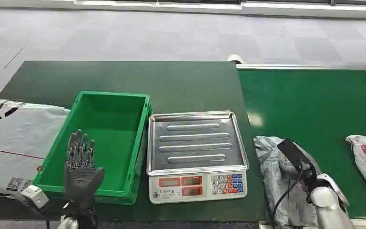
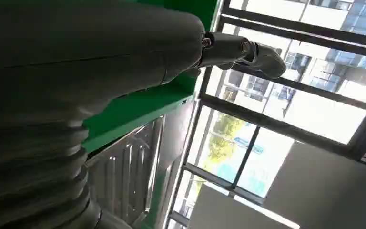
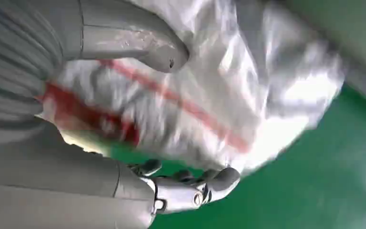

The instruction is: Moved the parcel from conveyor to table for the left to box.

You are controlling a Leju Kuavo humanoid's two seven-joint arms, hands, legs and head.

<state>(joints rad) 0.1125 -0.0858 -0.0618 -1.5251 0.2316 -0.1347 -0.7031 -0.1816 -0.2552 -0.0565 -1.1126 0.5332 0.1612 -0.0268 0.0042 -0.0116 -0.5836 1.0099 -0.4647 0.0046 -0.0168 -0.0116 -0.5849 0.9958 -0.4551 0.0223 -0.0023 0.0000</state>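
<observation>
Three parcels (image 1: 281,176), one under right robot hand (image 1: 298,164)

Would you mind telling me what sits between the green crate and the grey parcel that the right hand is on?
In the head view, the weighing scale sits between the green crate and the grey parcel under the right hand.

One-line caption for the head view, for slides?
Right robot hand open on a grey parcel on the conveyor; left robot hand open over the green bin.

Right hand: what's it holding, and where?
The right hand holds nothing; it is open on the grey parcel. Left hand holds nothing.
</observation>
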